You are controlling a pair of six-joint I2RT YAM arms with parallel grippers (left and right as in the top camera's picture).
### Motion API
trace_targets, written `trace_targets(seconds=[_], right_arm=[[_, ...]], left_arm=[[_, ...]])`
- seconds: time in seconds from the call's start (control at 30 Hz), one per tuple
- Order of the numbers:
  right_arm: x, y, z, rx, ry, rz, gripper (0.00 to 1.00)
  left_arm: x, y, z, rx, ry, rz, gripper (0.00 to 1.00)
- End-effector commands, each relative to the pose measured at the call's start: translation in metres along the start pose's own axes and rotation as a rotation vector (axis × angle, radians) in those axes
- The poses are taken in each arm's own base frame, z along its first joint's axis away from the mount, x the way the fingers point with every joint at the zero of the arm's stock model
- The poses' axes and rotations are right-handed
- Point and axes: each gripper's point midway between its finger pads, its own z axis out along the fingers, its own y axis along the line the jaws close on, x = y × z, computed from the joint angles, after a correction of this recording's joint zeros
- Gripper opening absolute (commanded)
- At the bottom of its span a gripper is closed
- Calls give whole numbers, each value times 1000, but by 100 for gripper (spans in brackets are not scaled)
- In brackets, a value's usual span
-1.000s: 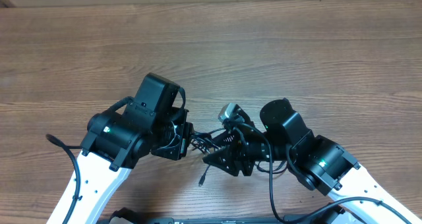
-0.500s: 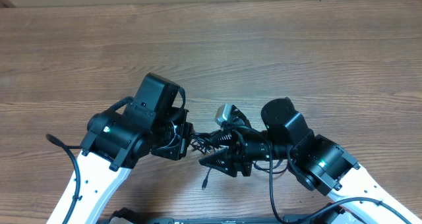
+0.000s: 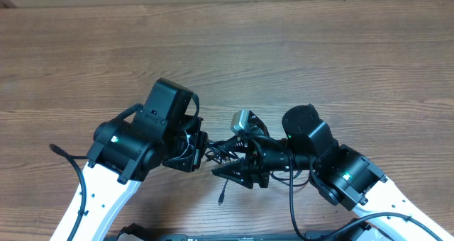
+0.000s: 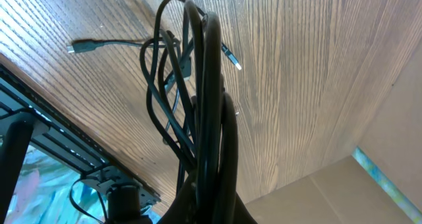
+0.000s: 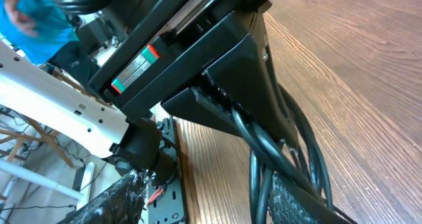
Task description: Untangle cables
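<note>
Left gripper clamps the looped black cables. The right gripper gapes wide, cords just beside one pad. The red-green label is unreadable.

Tangled cables between left tool and right tool, one plug end loose over wooden table.

The left gripper and the right gripper meet at the near middle of the table. The right gripper sits just right of the left one and slightly nearer. The cables are bunched between the two, touching both. One plug end hangs above the table on the near side of the right gripper, well apart from a second tip beside the bundle.
</note>
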Motion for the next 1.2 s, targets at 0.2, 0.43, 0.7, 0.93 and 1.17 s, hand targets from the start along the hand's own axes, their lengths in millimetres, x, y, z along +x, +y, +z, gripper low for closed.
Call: trace_targets(seconds=[0.2,0.43,0.7,0.93,1.17], right_arm=[[7,-15,15,19,42,15,58],[19,-7,20,-45,87,49,55],[22,23,22,-185,106,43,4],[31,21,19,-183,141,101,4],[44,23,13,-191,195,193,4]], left_arm=[[18,4,-2,-23,91,35,4],[18,1,-2,-13,93,37,4],[17,0,-2,-7,85,38,9],[-4,-7,-2,26,-35,134,36],[-42,-19,-8,60,-247,276,4]])
